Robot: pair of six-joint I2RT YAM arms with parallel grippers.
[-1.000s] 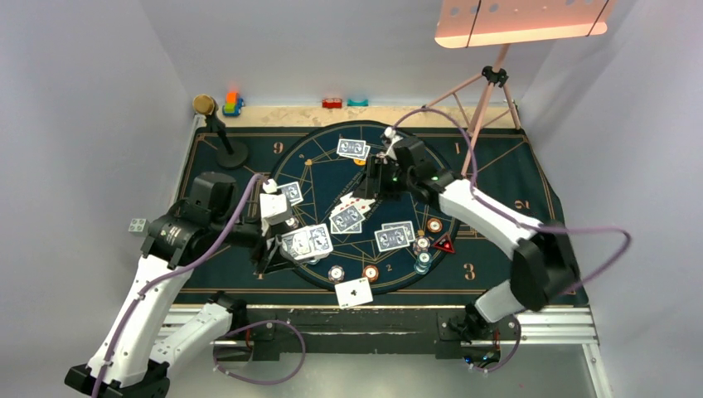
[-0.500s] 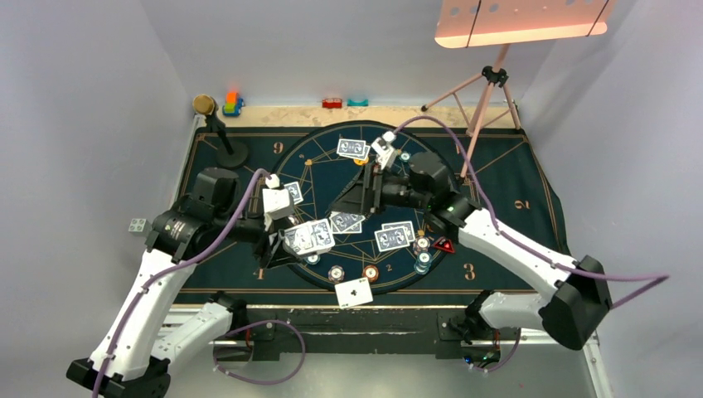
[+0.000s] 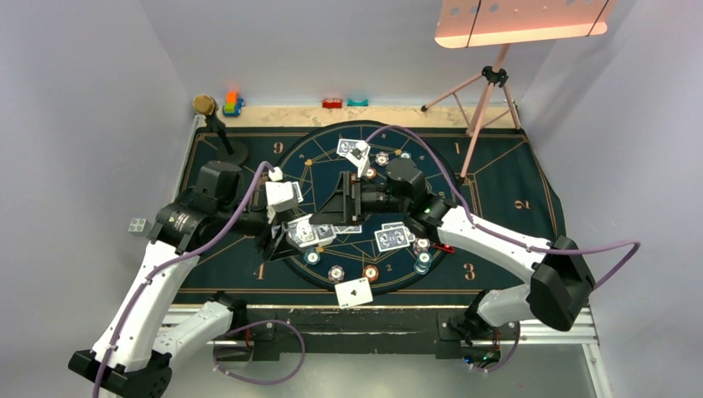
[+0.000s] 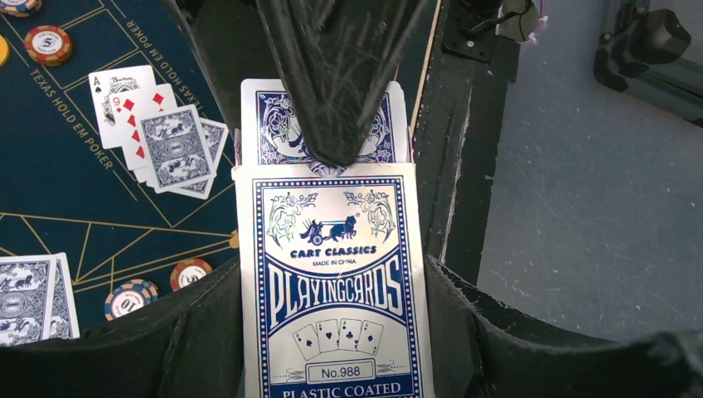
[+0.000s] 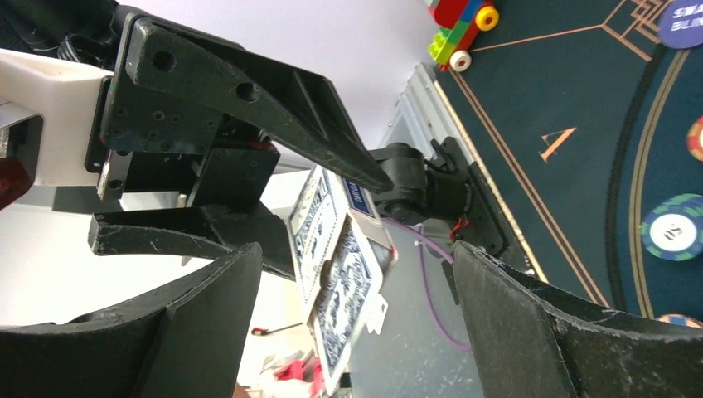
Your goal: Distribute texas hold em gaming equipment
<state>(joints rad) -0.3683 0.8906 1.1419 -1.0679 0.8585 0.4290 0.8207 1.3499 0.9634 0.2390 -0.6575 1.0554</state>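
The dark desk (image 3: 514, 191) has a big ring drawn on it. The left end effector (image 3: 292, 240) sits at abt 8 o'clock of that ring. It is squeezed tight on the card box (image 4: 332, 282) and holds it up. I think that's so a card is easy to pull out. The right end effector (image 5: 352, 257) is near the ring's middle, fingers wide apart w/ nothing in them. It points at the loose cards (image 4: 273, 124) poking from the box. A card pair (image 3: 394, 238) lies at 4 o'clock, one more at 12. Chips (image 3: 336, 274) lie at 6, prob. player spots.
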